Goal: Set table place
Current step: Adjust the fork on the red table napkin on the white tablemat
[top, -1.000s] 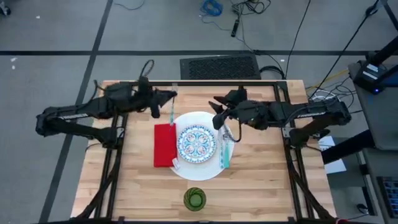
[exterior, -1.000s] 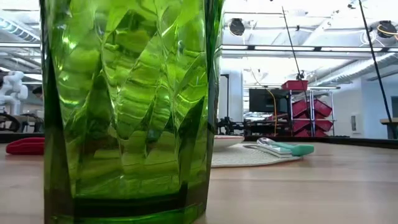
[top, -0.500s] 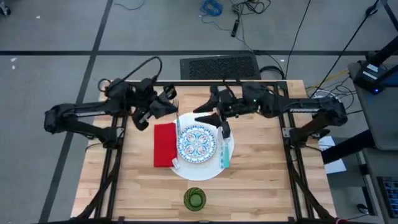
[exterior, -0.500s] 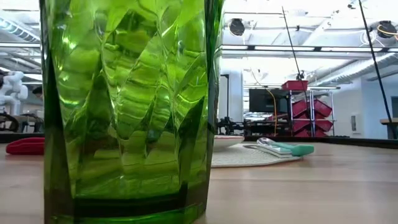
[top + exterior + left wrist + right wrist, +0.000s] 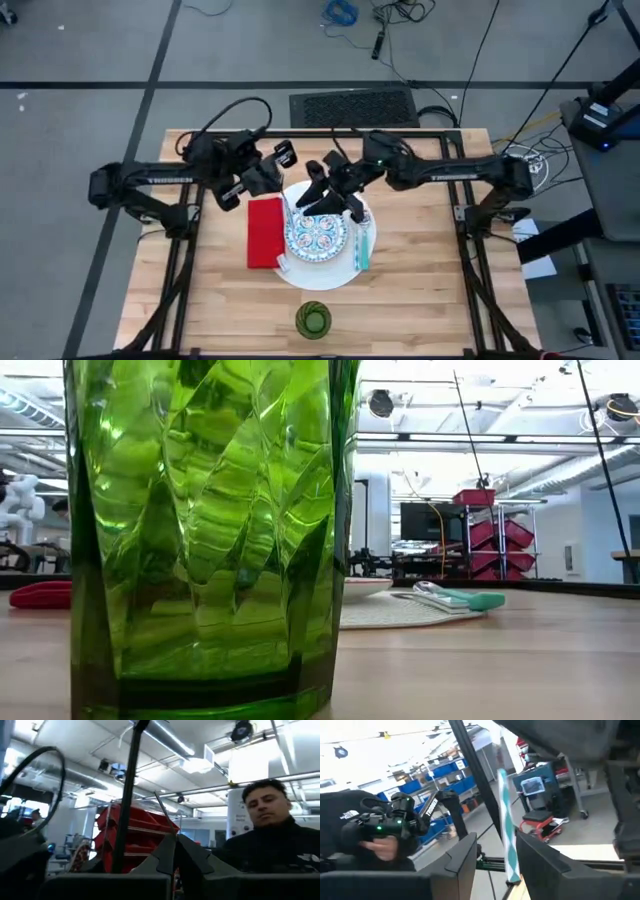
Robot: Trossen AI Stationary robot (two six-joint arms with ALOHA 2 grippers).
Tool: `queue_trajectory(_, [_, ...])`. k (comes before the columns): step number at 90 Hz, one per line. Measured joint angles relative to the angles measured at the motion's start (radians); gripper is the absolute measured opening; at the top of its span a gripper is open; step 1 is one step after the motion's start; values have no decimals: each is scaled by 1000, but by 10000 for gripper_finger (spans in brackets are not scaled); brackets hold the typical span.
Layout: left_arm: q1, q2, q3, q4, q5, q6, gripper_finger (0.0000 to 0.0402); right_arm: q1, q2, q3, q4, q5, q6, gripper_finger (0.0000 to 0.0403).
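Handing over cutlery above the large plain white round placemat (image 5: 310, 280).
Right gripper (image 5: 495, 855) is spread wide around the teal-striped thin utensil (image 5: 506, 830); left gripper (image 5: 172, 842) seems pinched on it. Closure is best centred.

Bright even overhead lighting, faint shadows on the table (image 5: 420, 290); green cup (image 5: 210, 530) glinting, wrist views blurred

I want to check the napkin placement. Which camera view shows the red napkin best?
The high view: the whole red napkin lies flat on the table, left of the white placemat. The low view shows only its end beside the green glass cup. Neither wrist view shows it.
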Motion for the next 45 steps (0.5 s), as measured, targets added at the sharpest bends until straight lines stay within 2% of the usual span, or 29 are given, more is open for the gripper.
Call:
queue_trajectory(18, [0,0,36,-4,71,-26,0,0,45,0,92,15,50,126])
queue_trajectory(35, [0,0,36,-54,74,-21,0,0,49,0,97,42,49,126])
queue_trajectory(45, [1,6,36,-101,74,-7,0,7,50,0,109,62,48,141])
